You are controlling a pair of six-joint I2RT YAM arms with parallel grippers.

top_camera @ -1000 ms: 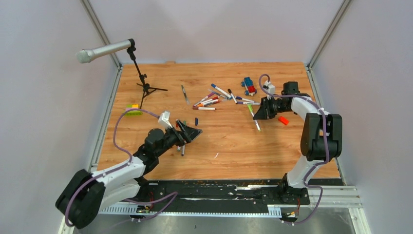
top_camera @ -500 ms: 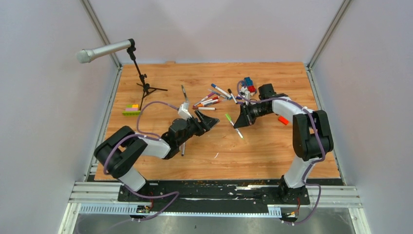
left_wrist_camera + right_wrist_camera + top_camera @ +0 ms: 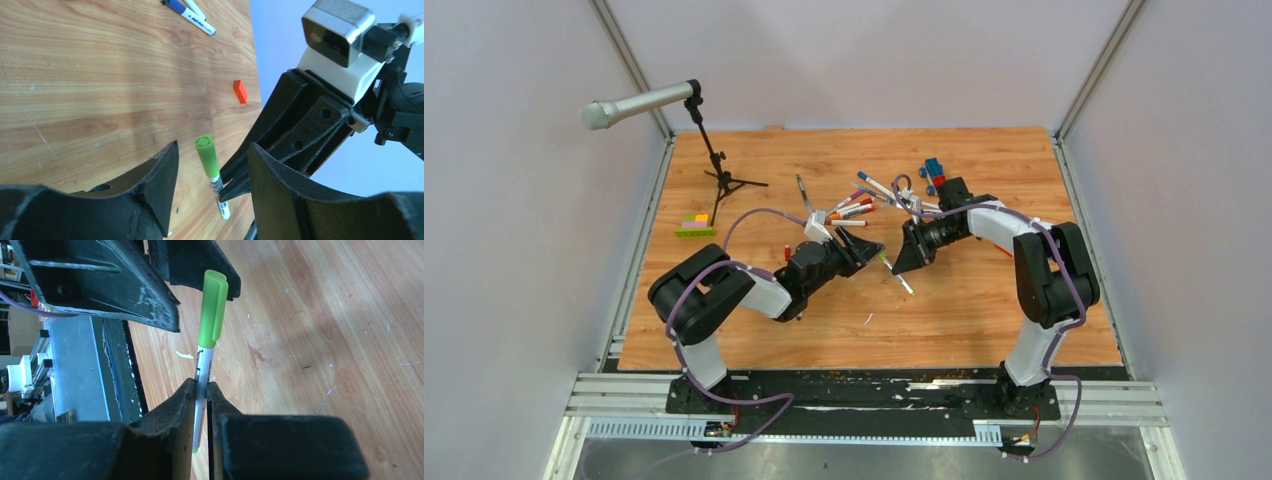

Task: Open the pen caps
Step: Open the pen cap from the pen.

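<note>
Left wrist view: the left gripper (image 3: pixel 212 147) is seen open, its jaws set on either side of the green cap (image 3: pixel 205 152) without touching it. The pen (image 3: pixel 204 362) is clamped by its white barrel in the right gripper (image 3: pixel 202 388), cap pointing away from that gripper. If the cap is pinched off-centre, the pen could be twisted or dragged out of the right gripper's thin hold.

The left arm (image 3: pixel 724 290) and right arm (image 3: pixel 1044 260) are reaching inward, their tips facing each other. The right end effector (image 3: pixel 201 390) is pinching a green pen (image 3: pixel 212 305) by its white barrel. The left end effector (image 3: pixel 212 160) is holding its jaws apart on either side of the pen's capped end, gaps showing.
</note>
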